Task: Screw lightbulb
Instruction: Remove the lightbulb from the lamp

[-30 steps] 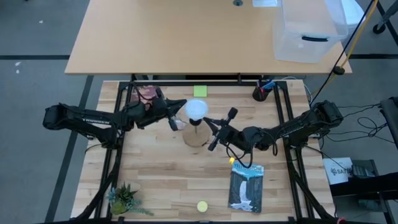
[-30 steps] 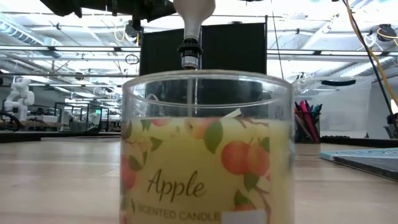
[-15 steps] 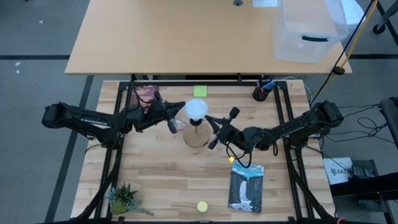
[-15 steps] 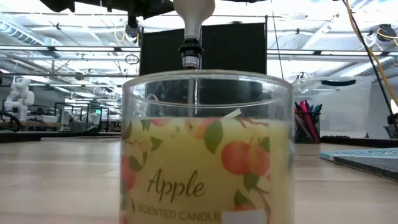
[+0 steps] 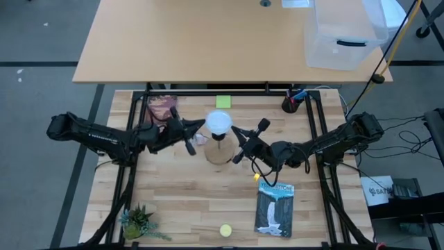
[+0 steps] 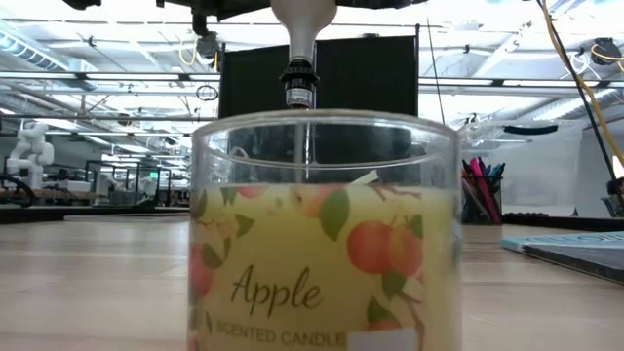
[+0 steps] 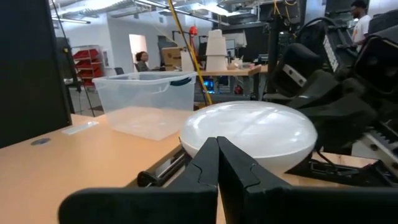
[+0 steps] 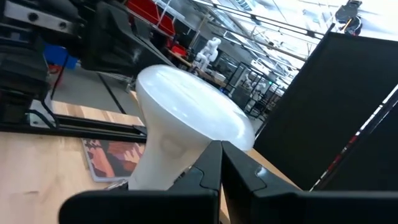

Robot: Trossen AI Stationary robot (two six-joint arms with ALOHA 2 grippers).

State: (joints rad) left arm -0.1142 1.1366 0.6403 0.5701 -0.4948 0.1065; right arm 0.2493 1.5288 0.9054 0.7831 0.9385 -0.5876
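At table centre the bulb [image 5: 220, 123] stands upright, screw end down in the base [image 5: 219, 151]. It has a white dome over a white tapered neck. Left gripper [image 5: 200, 131] and right gripper [image 5: 238, 136] flank it, fingers together, neither holding it. Seating looks under way; next, one must grip the dome and twist.

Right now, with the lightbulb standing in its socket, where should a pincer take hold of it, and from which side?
Probably at the white tapered neck just below the white dome of the lightbulb, coming in level from the side. The bulb stands upright, dome on top, and the dome is wide and smooth, so fingers may slip there. Both pincers, left and right, already sit shut beside it.
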